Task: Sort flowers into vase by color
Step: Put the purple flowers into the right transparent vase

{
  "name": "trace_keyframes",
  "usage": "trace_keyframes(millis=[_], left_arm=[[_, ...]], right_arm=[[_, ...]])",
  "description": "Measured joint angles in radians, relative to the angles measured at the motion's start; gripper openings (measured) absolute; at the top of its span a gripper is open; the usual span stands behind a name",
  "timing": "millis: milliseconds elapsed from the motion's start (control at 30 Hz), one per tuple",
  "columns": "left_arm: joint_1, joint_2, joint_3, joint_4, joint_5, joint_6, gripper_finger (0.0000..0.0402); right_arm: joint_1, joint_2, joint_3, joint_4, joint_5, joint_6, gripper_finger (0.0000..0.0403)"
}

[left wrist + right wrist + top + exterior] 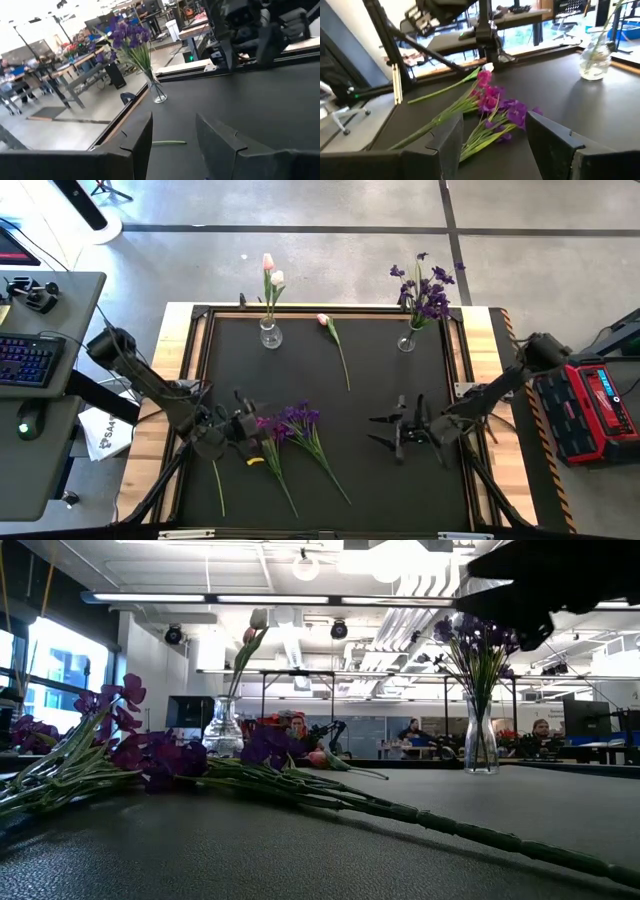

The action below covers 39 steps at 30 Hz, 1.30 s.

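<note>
Two glass vases stand near the far edge. The left vase (270,334) holds a pink and a white tulip; the right vase (406,341) (158,93) holds purple blooms. A pink tulip (335,345) lies flat between them. A bunch of purple flowers (291,424) (496,106) (160,758) lies on the mat, its stems running toward the near right. My left gripper (246,425) (175,131) is open at the left end of those blooms. My right gripper (376,430) (495,134) is open to their right, pointing at them with a gap between.
A loose green stem (218,486) and a small yellow piece (255,462) lie near the left arm. The black mat (380,490) sits in a wooden frame. A keyboard desk (40,350) stands to the left and a red case (598,405) to the right.
</note>
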Motion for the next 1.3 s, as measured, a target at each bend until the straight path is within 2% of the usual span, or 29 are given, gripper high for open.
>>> trace_keyframes(millis=[200, 367, 533, 667, 800, 967, 1133, 1300], left_arm=[[0.004, -0.010, 0.000, -0.036, -0.002, -0.044, 0.0137], [-0.026, -0.011, 0.000, -0.143, -0.002, -0.186, 0.0137], [-0.071, -0.011, -0.001, -0.312, -0.002, -0.416, 0.0137], [-0.114, -0.011, -0.001, -0.434, 0.003, -0.599, 0.0137], [-0.165, -0.011, -0.001, -0.492, 0.015, -0.727, 0.0137], [-0.226, -0.010, -0.001, -0.496, 0.020, -0.797, 0.0137], [-0.289, -0.007, -0.001, -0.496, 0.024, -0.863, 0.0137], [-0.344, 0.016, -0.001, -0.494, 0.024, -0.912, 0.0137]], right_arm=[[-0.059, 0.141, 0.129, -0.048, -0.129, -0.085, 0.0199], [-0.085, 0.227, 0.285, -0.260, -0.196, -0.142, 0.0199], [-0.129, 0.266, 0.438, -0.550, -0.235, -0.041, 0.0199], [-0.153, 0.303, 0.535, -0.653, -0.257, 0.047, 0.0199], [-0.159, 0.369, 0.633, -0.761, -0.363, 0.090, 0.0199], [-0.122, 0.494, 0.763, -0.858, -0.370, 0.157, 0.0201], [-0.091, 0.619, 0.895, -0.930, -0.397, 0.212, 0.0222], [-0.080, 0.726, 1.038, -1.103, -0.365, 0.414, 0.0237]])
